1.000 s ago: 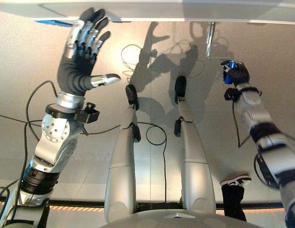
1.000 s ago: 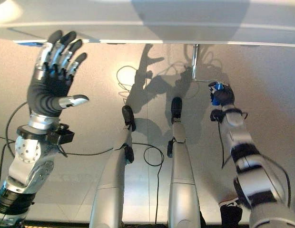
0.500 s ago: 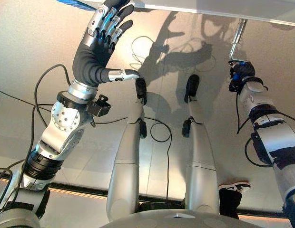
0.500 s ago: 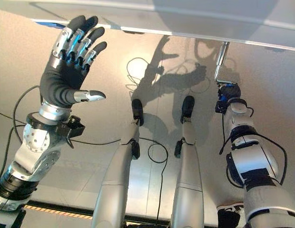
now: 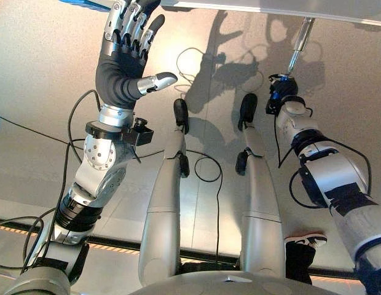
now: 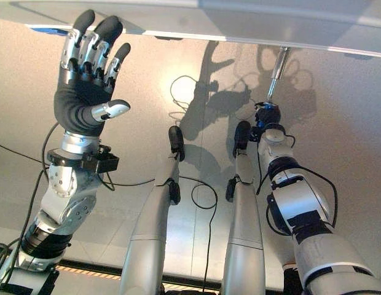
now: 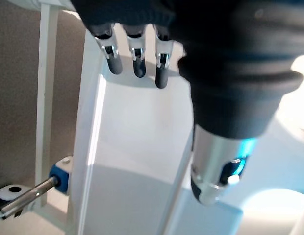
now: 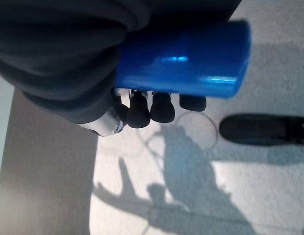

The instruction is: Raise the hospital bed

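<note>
The hospital bed's pale frame (image 5: 270, 6) runs along the far side, above the floor. From it a metal crank rod (image 5: 299, 43) hangs down to a blue handle (image 8: 186, 58). My right hand (image 5: 279, 98) is shut on that handle, fingers curled round it in the right wrist view. My left hand (image 5: 120, 67) is raised at the left, open, with straight fingers (image 7: 137, 63) reaching up by the bed's white end panel (image 7: 137, 147); whether they touch it I cannot tell.
A blue fitting (image 6: 49, 27) sits on the bed frame by my left hand. The same crank rod shows by a blue fitting under the panel. A person's shoe and dark trouser leg (image 5: 304, 239) stand close at the right.
My right hand has swung the blue handle round to the left, turning the crank. My left hand has stayed by the bed's edge. The camera has shifted too.
</note>
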